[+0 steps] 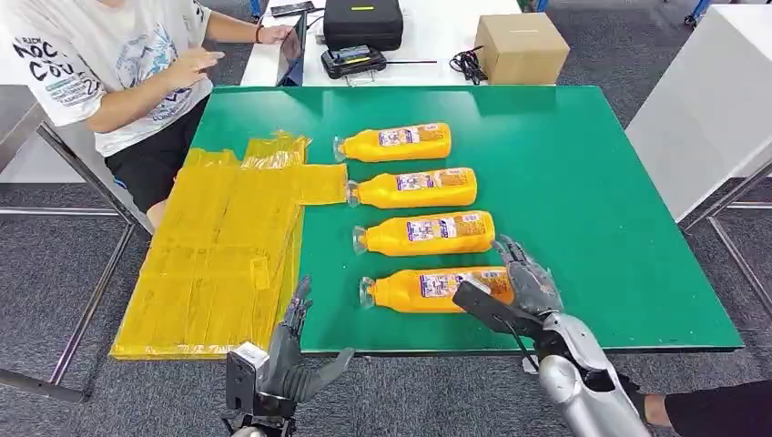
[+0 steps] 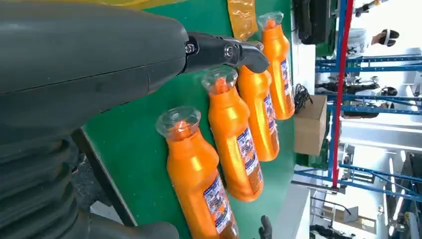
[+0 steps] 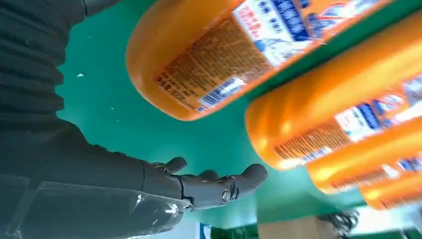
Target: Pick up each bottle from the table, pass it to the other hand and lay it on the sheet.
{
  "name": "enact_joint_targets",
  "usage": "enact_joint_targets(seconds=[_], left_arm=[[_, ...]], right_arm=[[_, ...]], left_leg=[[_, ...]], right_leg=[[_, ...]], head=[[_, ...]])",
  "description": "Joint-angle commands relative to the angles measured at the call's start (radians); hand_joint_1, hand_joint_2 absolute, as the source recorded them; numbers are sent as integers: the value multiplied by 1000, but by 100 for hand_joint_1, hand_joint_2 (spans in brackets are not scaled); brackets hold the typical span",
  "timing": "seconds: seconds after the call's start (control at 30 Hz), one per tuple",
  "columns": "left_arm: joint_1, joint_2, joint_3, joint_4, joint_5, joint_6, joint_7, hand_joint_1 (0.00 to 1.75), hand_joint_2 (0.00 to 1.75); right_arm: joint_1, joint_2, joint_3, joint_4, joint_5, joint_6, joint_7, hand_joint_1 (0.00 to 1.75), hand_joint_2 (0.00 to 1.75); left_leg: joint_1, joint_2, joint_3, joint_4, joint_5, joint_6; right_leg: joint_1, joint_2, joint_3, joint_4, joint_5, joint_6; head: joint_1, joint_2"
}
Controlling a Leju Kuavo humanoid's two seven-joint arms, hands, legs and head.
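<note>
A robotics lab or test workshop. Beyond the right hand [image 1: 528,284], a green-topped table [image 1: 583,182] meets a white bench with a black equipment case [image 1: 362,22], cables [image 1: 467,64] and cardboard box [image 1: 522,47]. Blue metal racking [image 2: 368,64] stands farther off, over grey carpet [image 1: 55,273].

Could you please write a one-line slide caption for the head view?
Four orange bottles lie in a row on the green table; the right robot hand reaches over the nearest one, beside a yellow sheet.
</note>
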Motion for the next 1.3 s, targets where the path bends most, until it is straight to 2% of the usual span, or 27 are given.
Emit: enact_joint_targets(seconds=[0.03, 0.5, 0.83, 1.0, 1.3], left_arm=[[-44, 29, -6, 77, 0, -8, 6, 0, 175], [-51, 31, -8, 85, 11, -19, 13, 0, 175], [-74, 23, -12, 112, 24, -28, 16, 0, 175], [-79, 23, -15, 113, 27, -29, 14, 0, 175], [-77, 23, -14, 119, 31, -32, 13, 0, 175]], right_arm=[[-100, -62, 84, 155, -16, 53, 17, 0, 175], [-136, -58, 135, 220, -25, 81, 18, 0, 175], [-276, 8, 252, 412, -27, 92, 7, 0, 175], [-311, 42, 270, 458, -42, 92, -6, 0, 175], [-353, 43, 299, 486, -55, 85, -15, 0, 175]], left_leg=[[2, 3, 5, -1, -2, -2], [2, 3, 5, -1, -2, -2], [2, 5, 5, -1, -2, -2], [2, 5, 5, -1, -1, -1], [3, 6, 7, 0, -3, -2]], right_leg=[[2, 2, 5, -2, -1, -3], [2, 3, 5, -2, 0, -2], [2, 4, 4, -2, 0, -2], [2, 4, 3, -1, 1, -2], [3, 4, 6, -1, 0, -3]], head=[[0, 0], [0, 0], [0, 0], [0, 0], [0, 0]])
